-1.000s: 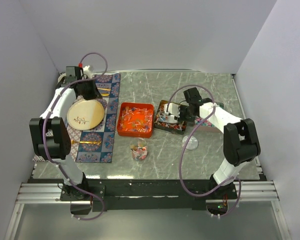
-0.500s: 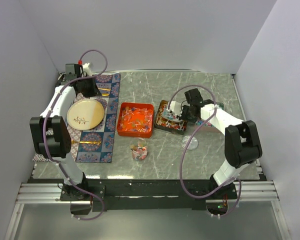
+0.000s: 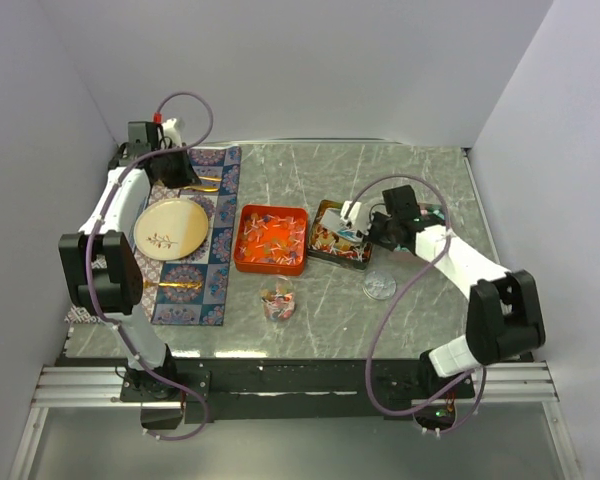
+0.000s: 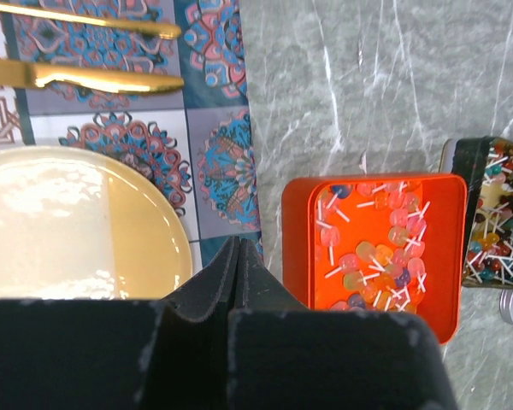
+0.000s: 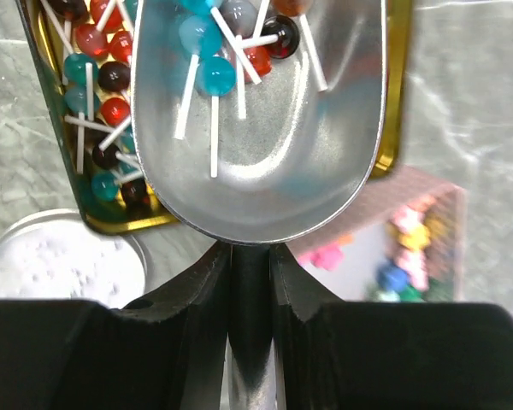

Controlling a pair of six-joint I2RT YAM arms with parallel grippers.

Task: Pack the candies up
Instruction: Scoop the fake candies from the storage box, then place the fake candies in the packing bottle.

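Note:
My right gripper (image 5: 250, 252) is shut on the handle of a metal scoop (image 5: 265, 171). The scoop holds several lollipop candies (image 5: 214, 51), blue, red and dark, over the gold-rimmed tin (image 5: 398, 85) that is full of more lollipops (image 5: 103, 94). In the top view the right gripper (image 3: 376, 226) holds the scoop (image 3: 352, 220) above the tin (image 3: 325, 250). My left gripper (image 4: 238, 243) is shut and empty, over the placemat at the far left (image 3: 178, 172). An orange tray (image 4: 299, 248) holds pastel lollipops (image 4: 385, 256).
A small cup of wrapped candies (image 3: 277, 302) stands in front of the orange tray (image 3: 242, 240). A clear round lid (image 3: 379, 287) lies by the tin. A pack of blurred colourful sweets (image 5: 410, 248) lies behind it. A cream plate (image 3: 170, 230) and gold cutlery (image 4: 94, 77) lie on the patterned placemat (image 3: 220, 270).
My right arm has raised the scoop a little over the tin with lollipops in it. My left gripper has moved slightly toward the far left corner.

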